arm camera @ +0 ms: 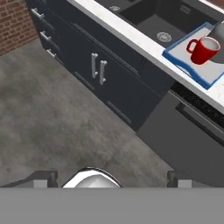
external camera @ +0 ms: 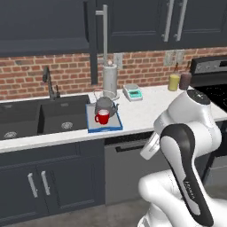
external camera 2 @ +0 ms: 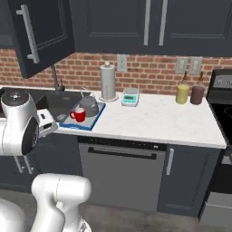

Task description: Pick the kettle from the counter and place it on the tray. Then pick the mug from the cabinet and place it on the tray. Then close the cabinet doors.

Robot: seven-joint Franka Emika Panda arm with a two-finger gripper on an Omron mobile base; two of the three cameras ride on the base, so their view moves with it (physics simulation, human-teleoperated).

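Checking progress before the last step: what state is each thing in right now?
Squat dark grey metal kettle: upright on tray.
Small red mug: upright on tray.
Blue-rimmed grey tray: on counter beside sink.
Navy cabinet door: open.
Gripper: open, empty.

Base views flank the counter (external camera: 142,106); hand view looks floorward.

A red brick wall (external camera 2: 149,72) runs behind the worktop, with pale outlet plates (external camera 2: 121,62) set into it. Below, a grey dishwasher front (external camera 2: 122,174) sits between dark lower cupboards (external camera: 40,186). A black stove (external camera 2: 222,113) stands right of the dishwasher. The floor (arm camera: 57,131) is mottled grey.
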